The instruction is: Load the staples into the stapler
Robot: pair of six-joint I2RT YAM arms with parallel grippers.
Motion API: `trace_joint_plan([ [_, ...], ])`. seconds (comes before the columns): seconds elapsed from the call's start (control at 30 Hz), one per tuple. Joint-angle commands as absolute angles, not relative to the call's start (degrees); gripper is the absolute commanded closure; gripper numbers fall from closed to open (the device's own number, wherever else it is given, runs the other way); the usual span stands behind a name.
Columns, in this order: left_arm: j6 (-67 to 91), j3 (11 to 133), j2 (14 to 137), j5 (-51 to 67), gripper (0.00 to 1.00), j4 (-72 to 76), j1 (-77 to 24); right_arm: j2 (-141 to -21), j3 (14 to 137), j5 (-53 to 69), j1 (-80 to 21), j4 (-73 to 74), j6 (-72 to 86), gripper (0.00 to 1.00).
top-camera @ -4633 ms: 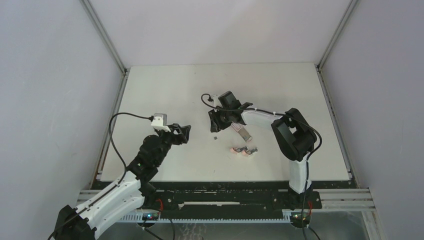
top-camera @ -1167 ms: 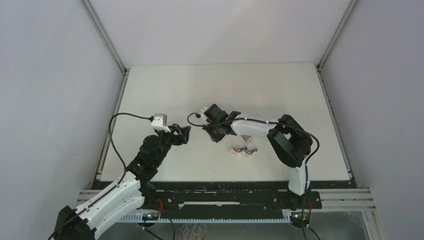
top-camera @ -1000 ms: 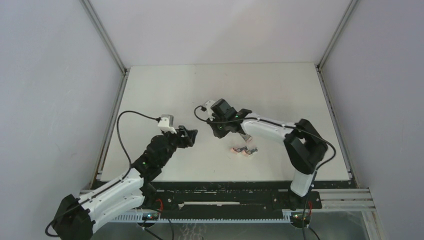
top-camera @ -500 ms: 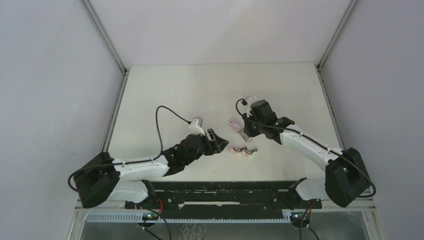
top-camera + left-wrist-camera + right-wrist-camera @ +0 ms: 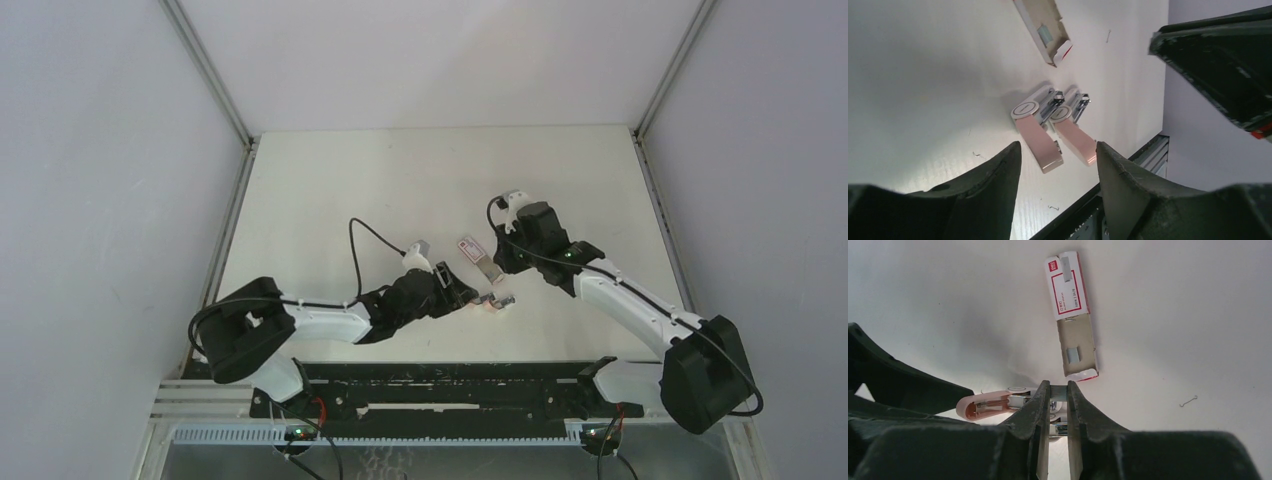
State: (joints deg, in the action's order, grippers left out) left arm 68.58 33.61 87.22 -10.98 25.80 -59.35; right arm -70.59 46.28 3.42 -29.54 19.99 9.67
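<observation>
From above, we see the left pincer (image 5: 462, 295) just beside two pink staplers (image 5: 492, 301) on the bench (image 5: 350, 180), and the right pincer (image 5: 498, 262) by the staple box (image 5: 472, 250). In the left wrist view, our left jaws stand open before the staplers. In the right wrist view, the right pincer is closed on the staples (image 5: 1058, 393), a grey strip between its tips.

A short grey strip of staples (image 5: 1058, 393) is pinched upright between the tips of the right pincer (image 5: 1058, 386). A second grey block (image 5: 1074, 354) lies flat just beyond those tips. Two pink staplers (image 5: 1037, 134) lie side by side, hinged open, framed between the left pincer's (image 5: 1058, 145) spread fingers.
</observation>
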Motion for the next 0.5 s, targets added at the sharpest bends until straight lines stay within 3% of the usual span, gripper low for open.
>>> trace_joint_plan([
  [0.0,72.4,36.5,89.4,-9.9,0.41,28.0,-60.3,-68.0,46.0,4.7,-29.1,17.1,10.2,0.89],
  [0.47,70.2,37.6,89.0,-14.1,0.74,23.4,-60.0,-65.6,45.4,5.7,-28.6,17.0,9.9,0.89],
])
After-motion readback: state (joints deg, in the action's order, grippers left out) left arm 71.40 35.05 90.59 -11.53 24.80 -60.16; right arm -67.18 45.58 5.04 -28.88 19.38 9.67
